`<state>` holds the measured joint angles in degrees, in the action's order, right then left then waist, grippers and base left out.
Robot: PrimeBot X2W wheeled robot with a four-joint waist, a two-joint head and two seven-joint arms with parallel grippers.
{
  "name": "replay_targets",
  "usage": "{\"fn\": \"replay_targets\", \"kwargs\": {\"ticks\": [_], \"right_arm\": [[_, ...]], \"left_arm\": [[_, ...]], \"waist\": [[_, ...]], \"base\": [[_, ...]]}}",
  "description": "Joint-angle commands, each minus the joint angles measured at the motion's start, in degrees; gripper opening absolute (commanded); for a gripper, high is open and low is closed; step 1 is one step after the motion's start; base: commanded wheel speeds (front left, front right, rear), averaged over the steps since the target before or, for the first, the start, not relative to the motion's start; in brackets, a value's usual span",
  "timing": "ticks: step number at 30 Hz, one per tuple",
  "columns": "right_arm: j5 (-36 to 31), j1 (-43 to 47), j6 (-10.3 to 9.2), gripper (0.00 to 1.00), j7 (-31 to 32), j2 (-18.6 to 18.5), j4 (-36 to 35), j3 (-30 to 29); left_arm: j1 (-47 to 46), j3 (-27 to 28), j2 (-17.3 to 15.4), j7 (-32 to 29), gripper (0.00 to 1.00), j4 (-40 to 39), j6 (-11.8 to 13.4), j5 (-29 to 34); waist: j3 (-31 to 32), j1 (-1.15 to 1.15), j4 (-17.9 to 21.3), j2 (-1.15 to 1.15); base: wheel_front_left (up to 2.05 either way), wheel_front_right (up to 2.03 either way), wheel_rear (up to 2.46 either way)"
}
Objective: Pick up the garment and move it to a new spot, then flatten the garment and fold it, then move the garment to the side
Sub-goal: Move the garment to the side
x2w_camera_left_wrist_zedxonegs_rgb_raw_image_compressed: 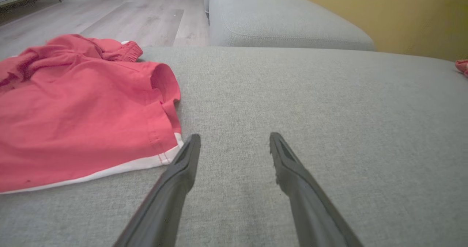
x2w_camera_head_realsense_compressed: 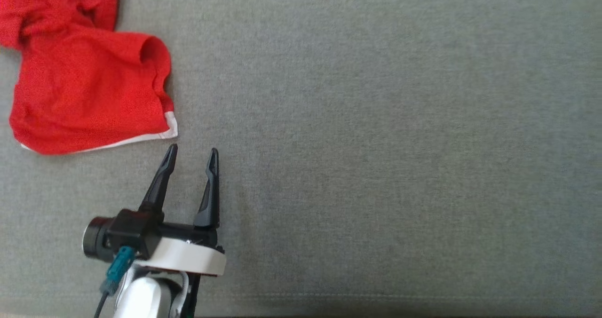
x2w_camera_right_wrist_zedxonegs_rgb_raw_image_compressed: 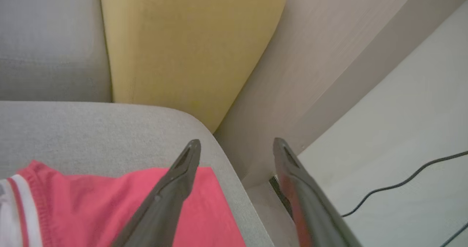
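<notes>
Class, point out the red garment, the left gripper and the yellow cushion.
red garment (x2w_camera_head_realsense_compressed: 84,92), head view, flat middle
left gripper (x2w_camera_head_realsense_compressed: 193,149), head view, between fingertips
yellow cushion (x2w_camera_right_wrist_zedxonegs_rgb_raw_image_compressed: 182,49), right wrist view, front face

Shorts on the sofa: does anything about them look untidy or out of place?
Yes. The shorts lie crumpled on the sofa, at the head view's upper left. The waistband end is bunched and one leg opening gapes. Nothing looks torn or spilled.

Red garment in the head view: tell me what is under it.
The red garment lies crumpled on the grey cushion, which shows bare beside it. Anything between cloth and cushion is covered.
</notes>
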<state>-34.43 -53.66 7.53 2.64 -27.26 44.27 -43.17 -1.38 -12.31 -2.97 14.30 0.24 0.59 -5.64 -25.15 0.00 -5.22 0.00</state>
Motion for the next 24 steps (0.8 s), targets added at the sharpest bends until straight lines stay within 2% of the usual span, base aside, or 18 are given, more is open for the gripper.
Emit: {"fn": "replay_targets", "kwargs": {"ticks": [1,8,13,16,21,24], "right_arm": [[-0.25,-0.8,-0.04,1.0,-2.95,-0.07,-1.32,0.71],[3.12,3.73,-0.04,1.0,-12.4,3.54,0.44,3.46],[10.01,10.91,-0.04,1.0,-16.26,8.96,0.25,8.44],[14.36,17.03,-0.04,1.0,-17.08,12.56,-3.54,12.11],[22.79,29.1,-0.04,1.0,-17.47,19.75,-14.05,17.08],[25.52,36.56,-0.04,1.0,-17.54,22.31,-20.56,19.75]], "left_arm": [[0.15,1.48,0.09,0.7,1.0,-1.42,0.64,-0.6],[0.74,0.87,0.09,0.7,1.0,0.2,1.54,-2.56],[3.08,1.24,0.09,0.7,1.0,1.9,2.15,-3.62],[4.77,1.62,0.09,0.7,1.0,2.47,2.35,-4.01],[7.3,2.43,0.09,0.7,1.0,3.18,2.27,-4.06],[8.32,2.87,0.09,0.7,1.0,3.45,2.11,-3.95]], "waist": [[2.61,0.0,0.98,0.0],[9.45,0.0,1.77,0.0],[16.1,0.0,1.7,0.0],[19.35,0.0,1.39,0.0],[22.83,0.0,1.23,0.0],[24.08,0.0,1.12,0.0]], "base": [[0.0,0.0,0.0],[0.0,0.0,0.0],[0.0,0.0,0.0],[0.0,0.0,0.0],[0.0,0.0,0.0],[0.0,0.0,0.0]]}}
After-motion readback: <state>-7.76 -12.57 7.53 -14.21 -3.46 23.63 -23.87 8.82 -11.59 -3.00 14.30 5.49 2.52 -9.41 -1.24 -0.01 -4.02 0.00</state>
